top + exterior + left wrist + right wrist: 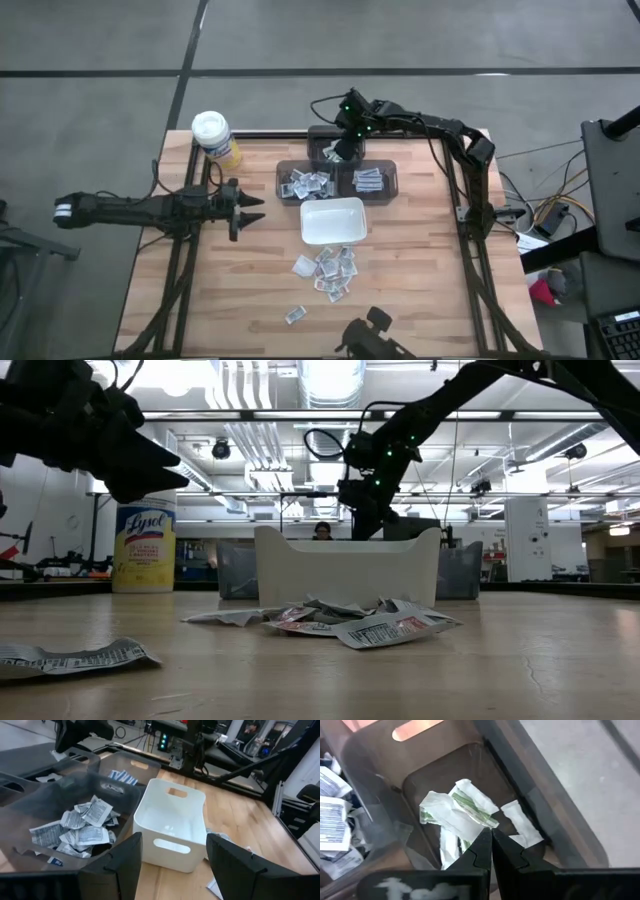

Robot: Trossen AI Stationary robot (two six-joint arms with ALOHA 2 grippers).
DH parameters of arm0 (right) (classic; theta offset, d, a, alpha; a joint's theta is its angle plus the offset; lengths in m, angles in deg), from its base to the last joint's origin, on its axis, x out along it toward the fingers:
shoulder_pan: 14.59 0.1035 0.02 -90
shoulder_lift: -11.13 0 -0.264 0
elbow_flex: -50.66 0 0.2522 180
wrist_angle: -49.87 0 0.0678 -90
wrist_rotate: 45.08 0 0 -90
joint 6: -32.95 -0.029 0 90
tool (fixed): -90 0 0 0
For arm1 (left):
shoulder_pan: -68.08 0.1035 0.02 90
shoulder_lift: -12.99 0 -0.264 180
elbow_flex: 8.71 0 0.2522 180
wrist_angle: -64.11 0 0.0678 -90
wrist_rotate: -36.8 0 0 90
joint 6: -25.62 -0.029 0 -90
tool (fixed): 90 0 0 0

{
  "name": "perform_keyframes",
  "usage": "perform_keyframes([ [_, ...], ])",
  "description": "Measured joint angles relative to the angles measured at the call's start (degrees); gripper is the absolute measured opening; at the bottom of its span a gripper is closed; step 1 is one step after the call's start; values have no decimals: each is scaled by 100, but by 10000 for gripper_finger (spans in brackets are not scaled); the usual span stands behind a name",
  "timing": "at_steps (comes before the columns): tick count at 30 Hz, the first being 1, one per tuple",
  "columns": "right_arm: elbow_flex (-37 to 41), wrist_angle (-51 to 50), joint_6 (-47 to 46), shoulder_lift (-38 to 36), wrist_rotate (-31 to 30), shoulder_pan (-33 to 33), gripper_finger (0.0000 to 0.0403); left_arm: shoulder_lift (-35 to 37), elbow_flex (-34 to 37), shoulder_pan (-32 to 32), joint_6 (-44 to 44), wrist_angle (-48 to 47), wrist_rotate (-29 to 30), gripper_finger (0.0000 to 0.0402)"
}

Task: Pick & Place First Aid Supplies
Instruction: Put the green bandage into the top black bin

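Closest to the front edge is one stray packet (295,314), then the loose pile of first aid packets (332,272) just in front of the white dish (333,222). Behind the dish sit dark translucent bins; the left bin (305,184) is already full of packets.

The left gripper (250,209) hovers off to the dish's left, well apart from it, fingers partly open and empty. The right gripper (491,842) is over the far bin (336,146), fingers pinched together right above the green-striped packets (459,810).

My worry: those packets are thin and overlapping, so a grab at the pile could lift two at once or slip off a flat one.

Can't tell if the right fingers are actually pinching anything. The bottom of the pile is hidden too.
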Motion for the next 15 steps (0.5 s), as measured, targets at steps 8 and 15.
perform_keyframes([
  [8,-181,52,-75,260,191,-127,8,249,93,0,-2,4,17,216],
  [15,-645,-170,21,642,207,-139,8,283,93,0,-48,4,26,216],
])
